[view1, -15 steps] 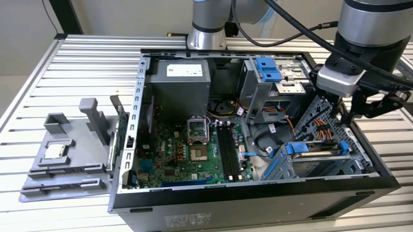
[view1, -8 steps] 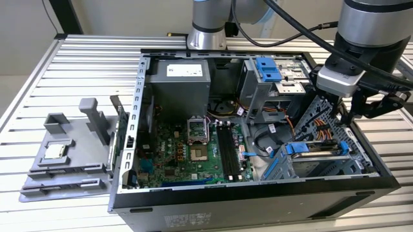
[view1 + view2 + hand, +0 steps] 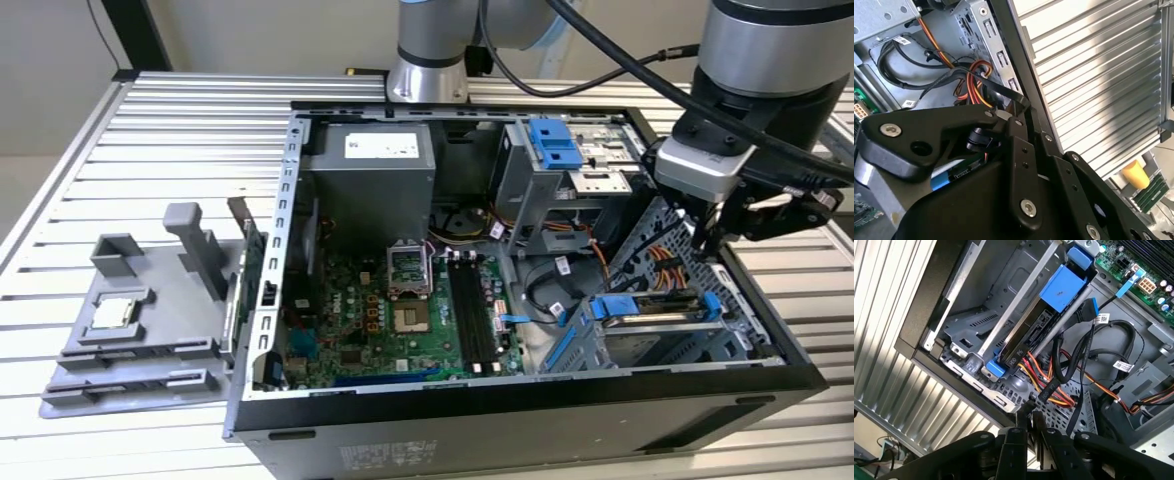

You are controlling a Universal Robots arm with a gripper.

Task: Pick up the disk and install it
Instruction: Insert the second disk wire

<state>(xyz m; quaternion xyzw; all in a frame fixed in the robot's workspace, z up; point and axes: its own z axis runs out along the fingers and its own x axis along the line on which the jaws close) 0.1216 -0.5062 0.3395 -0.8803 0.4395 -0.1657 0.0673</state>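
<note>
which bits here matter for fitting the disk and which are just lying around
Job:
disk, seated in its bay
hand, above the bay
case

Lying about:
grey rack at the exterior view's left
chip on that rack
blue bracket in the upper bay

Framed in its bright blue plastic carrier, the disk (image 3: 654, 308) sits slotted into the metal drive cage at the open computer case's lower corner toward the exterior view's right, its dark connector edge (image 3: 1029, 342) facing the orange and red cables.
</note>
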